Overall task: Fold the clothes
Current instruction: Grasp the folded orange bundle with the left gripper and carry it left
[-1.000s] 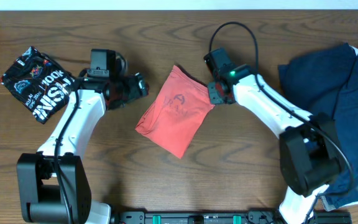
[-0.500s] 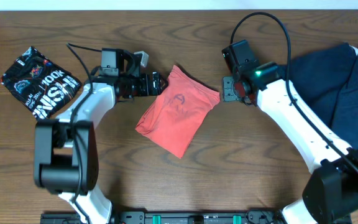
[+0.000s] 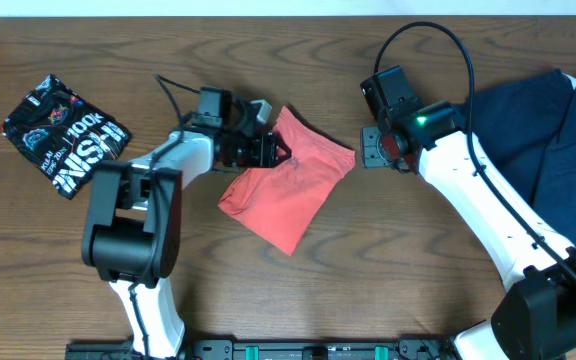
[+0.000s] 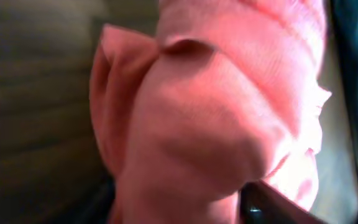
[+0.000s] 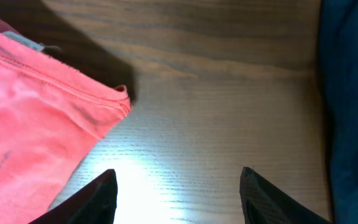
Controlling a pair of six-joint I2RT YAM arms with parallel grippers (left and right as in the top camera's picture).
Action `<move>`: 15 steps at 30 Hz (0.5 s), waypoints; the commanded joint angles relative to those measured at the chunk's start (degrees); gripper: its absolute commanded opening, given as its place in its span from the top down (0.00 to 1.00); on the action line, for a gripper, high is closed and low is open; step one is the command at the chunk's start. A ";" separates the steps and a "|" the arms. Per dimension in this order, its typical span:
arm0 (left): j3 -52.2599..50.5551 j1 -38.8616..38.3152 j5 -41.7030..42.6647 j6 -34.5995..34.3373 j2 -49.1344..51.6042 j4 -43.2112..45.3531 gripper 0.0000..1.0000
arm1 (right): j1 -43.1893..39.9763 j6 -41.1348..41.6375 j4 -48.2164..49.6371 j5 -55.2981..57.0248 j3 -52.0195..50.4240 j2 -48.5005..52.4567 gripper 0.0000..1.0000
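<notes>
The left fingers (image 3: 271,152) meet the edge of the red shirt (image 3: 290,192); I cannot tell if they pinch it. The right fingers (image 5: 98,199) are spread over bare surface (image 5: 229,112) beside its corner.

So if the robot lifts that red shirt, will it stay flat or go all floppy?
Probably floppy: the red shirt bunches and creases by the left end effector. It likely drapes and unfolds when lifted. Thin cloth, probably light.
</notes>
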 commanded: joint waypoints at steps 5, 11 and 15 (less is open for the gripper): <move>-0.68 0.55 -5.51 0.48 2.47 -0.79 0.94 | -0.70 0.81 -0.90 0.39 0.39 -1.25 0.40; 0.39 5.92 -5.57 -0.13 -2.95 -0.94 0.94 | -1.97 1.99 -1.09 0.63 0.42 -1.31 0.41; 0.50 12.41 -6.29 -0.74 -9.09 -0.98 0.94 | -3.74 2.93 -1.53 0.61 0.39 -1.75 0.41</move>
